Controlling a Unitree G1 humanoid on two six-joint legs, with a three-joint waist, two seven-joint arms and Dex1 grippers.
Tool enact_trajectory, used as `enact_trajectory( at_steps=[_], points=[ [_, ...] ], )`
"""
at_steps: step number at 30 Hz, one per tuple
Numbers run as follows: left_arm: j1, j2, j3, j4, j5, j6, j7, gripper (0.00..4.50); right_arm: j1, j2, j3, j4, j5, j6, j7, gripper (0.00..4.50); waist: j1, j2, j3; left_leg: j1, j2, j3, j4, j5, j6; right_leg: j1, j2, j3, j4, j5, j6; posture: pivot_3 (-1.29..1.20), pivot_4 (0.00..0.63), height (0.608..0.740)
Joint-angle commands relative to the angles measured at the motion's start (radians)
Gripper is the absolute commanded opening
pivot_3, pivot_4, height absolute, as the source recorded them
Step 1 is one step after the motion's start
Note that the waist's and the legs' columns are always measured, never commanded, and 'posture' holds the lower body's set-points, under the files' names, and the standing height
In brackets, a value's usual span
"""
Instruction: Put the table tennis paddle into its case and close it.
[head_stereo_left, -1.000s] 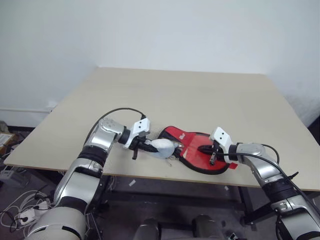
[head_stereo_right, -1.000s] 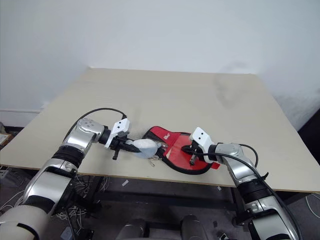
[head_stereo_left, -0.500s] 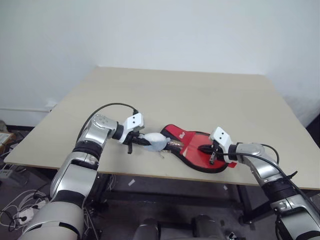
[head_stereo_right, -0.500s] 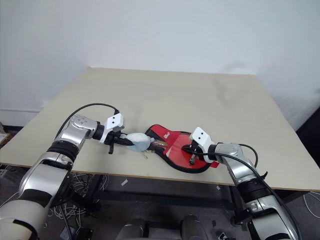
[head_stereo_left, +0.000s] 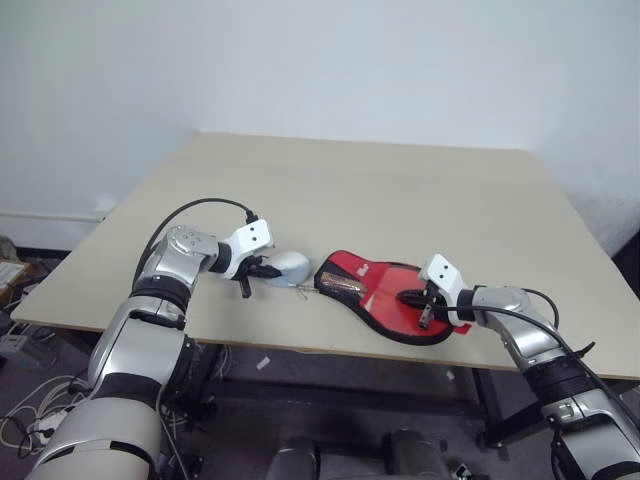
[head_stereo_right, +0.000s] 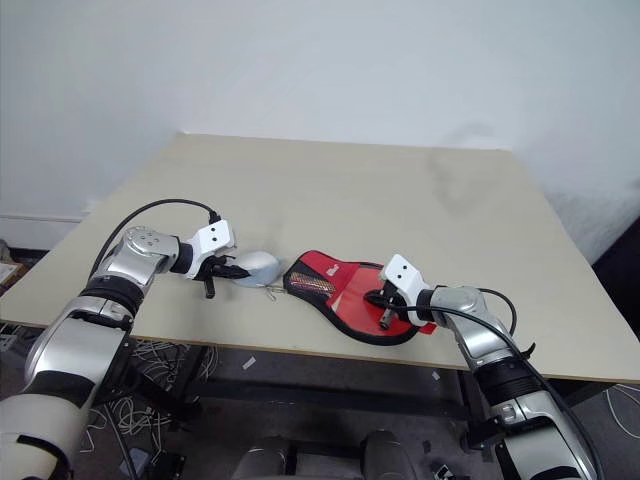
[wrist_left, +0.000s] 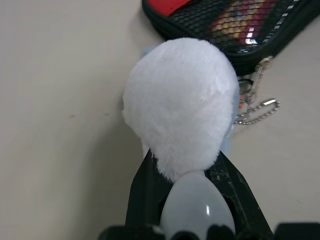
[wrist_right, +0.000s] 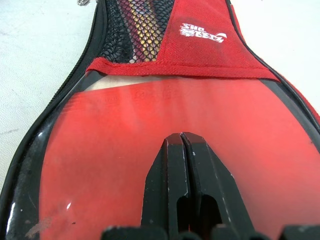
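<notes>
Paddle in its case, charm pulled aside

My left gripper (head_stereo_left: 262, 272) pinches a white fluffy charm (wrist_left: 181, 107); my right gripper (head_stereo_left: 418, 303), fingers shut, presses the case (head_stereo_left: 385, 300) near the table's (head_stereo_left: 400, 190) front edge. The table tennis paddle (wrist_right: 165, 130) lies inside, stiff and light; the soft fabric likely wants gripping by its edge.

We see a light wooden table (head_stereo_left: 400, 190); on it lie the case (head_stereo_left: 385, 300) and, near it, what looks like a white fluffy ball (head_stereo_left: 287, 266).

Paddle (wrist_right: 165, 135) handle behind case (wrist_right: 120, 30) mesh — outline unclear; blade edges hidden.
</notes>
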Motion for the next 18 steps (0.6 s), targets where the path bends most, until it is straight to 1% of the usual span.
enact_trajectory(
  at_steps=[1,7,11,14,16,17,18],
  points=[
    [-0.049,0.020,0.028,0.020,0.031,-0.015,0.106,0.18,0.040,-0.016,0.041,0.060,-0.054,0.031,0.008,0.01,0.000,0.000,0.000,0.000,0.000,0.000,0.000,0.000,0.000,0.000,0.000,0.000,0.000,0.000,0.000,0.00,0.000,0.740],
    [-0.074,0.006,0.028,0.048,0.064,-0.031,0.235,0.18,0.041,-0.016,0.043,0.058,-0.055,0.031,0.010,0.01,0.000,0.000,0.000,-0.001,0.001,0.000,0.000,0.000,0.000,0.000,0.000,-0.003,0.000,0.001,-0.001,0.00,0.000,0.740],
    [-0.080,-0.002,0.028,0.056,0.075,-0.044,0.257,0.18,0.040,-0.014,0.045,0.058,-0.056,0.031,0.010,0.01,-0.002,0.000,0.000,-0.001,0.002,0.000,0.000,0.000,0.000,-0.002,0.000,-0.003,0.000,0.001,-0.001,0.00,0.000,0.740],
    [-0.081,-0.011,0.036,0.061,0.069,-0.035,0.239,0.18,0.041,-0.015,0.045,0.057,-0.056,0.030,0.010,0.01,-0.002,0.000,0.000,-0.001,0.002,0.000,0.000,0.000,0.000,-0.002,0.000,-0.003,0.000,0.001,-0.002,0.00,0.000,0.740],
    [-0.083,-0.015,0.044,0.063,0.065,-0.027,0.229,0.83,0.041,-0.014,0.045,0.057,-0.056,0.030,0.009,0.00,-0.001,0.000,0.000,-0.001,0.002,0.001,0.000,0.000,0.000,-0.002,0.000,-0.003,0.000,0.004,-0.005,0.00,0.000,0.740],
    [-0.083,-0.017,0.048,0.063,0.061,-0.024,0.224,0.97,0.041,-0.014,0.044,0.057,-0.056,0.030,0.009,0.00,-0.001,0.000,0.000,-0.001,0.002,0.001,0.000,0.000,0.000,-0.002,0.000,-0.003,0.000,0.004,-0.006,0.00,0.000,0.740],
    [-0.084,-0.019,0.052,0.063,0.061,-0.024,0.223,1.32,0.041,-0.015,0.044,0.058,-0.057,0.029,0.009,0.00,-0.001,0.000,0.000,-0.001,0.002,0.001,0.000,0.000,0.000,-0.002,0.000,-0.003,0.000,0.004,-0.006,0.00,0.000,0.740]
  ],
)
